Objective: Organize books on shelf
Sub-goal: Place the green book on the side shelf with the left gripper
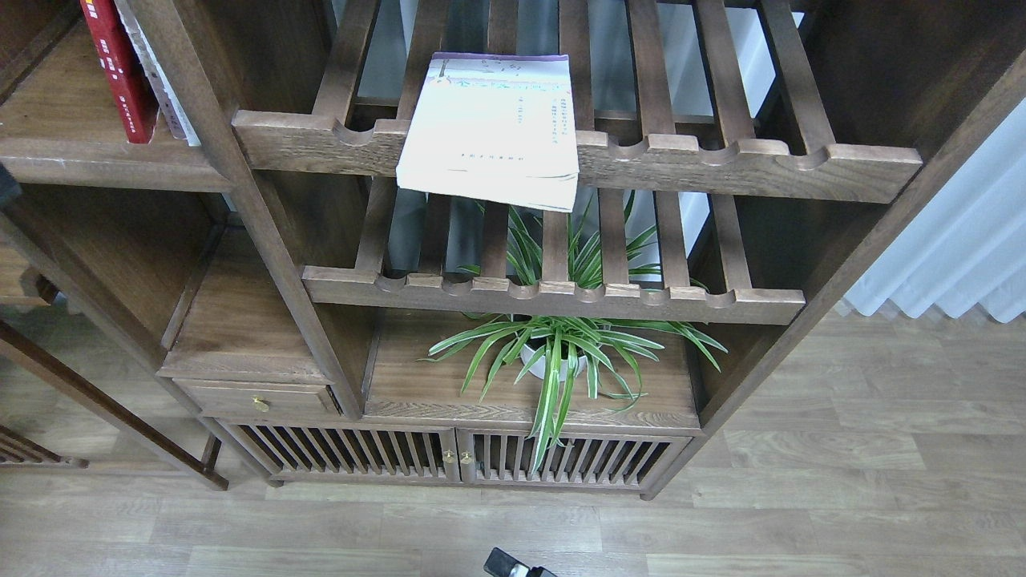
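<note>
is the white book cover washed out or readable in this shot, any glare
Head view: the white book on the slatted rack is overexposed, its small print unreadable; the red book upper left stays evenly lit; the curtain is bright with a bluish cast.

The top of the thin white purple-topped book [490, 128] is left open from above, its lower edge hanging past the scalloped front rail of the upper slatted rack [705, 164]. Reach beneath it is narrowed by the lower slatted rack [561, 300], and the compartment below is crowded by the green striped potted plant [561, 353]. On the solid dark-brown plank shelf [56, 112], bare wood is seen left of the red upright book [120, 72]; its right side is closed by a white-grey book.
</note>
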`<act>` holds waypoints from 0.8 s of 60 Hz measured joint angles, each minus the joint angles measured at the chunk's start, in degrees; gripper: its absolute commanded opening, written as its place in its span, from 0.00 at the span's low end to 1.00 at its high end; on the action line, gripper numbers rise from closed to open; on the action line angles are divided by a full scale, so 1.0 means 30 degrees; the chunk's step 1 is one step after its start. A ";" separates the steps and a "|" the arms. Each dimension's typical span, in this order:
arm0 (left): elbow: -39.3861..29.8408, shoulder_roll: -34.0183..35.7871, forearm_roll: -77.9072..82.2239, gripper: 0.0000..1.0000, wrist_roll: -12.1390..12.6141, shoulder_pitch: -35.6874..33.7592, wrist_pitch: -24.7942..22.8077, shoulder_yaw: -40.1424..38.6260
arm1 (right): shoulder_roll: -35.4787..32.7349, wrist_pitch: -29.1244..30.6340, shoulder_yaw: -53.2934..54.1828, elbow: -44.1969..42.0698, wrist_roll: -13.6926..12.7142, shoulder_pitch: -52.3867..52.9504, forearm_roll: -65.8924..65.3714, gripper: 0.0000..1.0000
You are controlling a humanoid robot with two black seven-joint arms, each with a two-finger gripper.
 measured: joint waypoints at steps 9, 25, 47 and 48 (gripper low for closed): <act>0.1782 -0.0051 0.1956 0.04 -0.0008 -0.3569 0.0003 0.1513 | 0.0092 -0.0002 -0.0008 0.0028 0.0001 -0.0028 -0.0046 0.99; 0.4439 -0.0098 0.2951 0.04 -0.0053 -0.8291 0.0000 0.5489 | 0.0100 -0.0003 -0.0018 0.0033 0.0003 -0.0157 -0.0069 0.99; 0.6940 -0.0096 0.3023 0.04 -0.0086 -1.2797 -0.0001 1.0285 | 0.0099 -0.0003 -0.0018 0.0033 0.0005 -0.0354 -0.0126 0.99; 0.7051 -0.0096 0.3035 0.04 -0.0086 -1.2964 -0.0001 1.0420 | 0.0099 -0.0002 -0.0018 0.0032 0.0005 -0.0359 -0.0127 0.99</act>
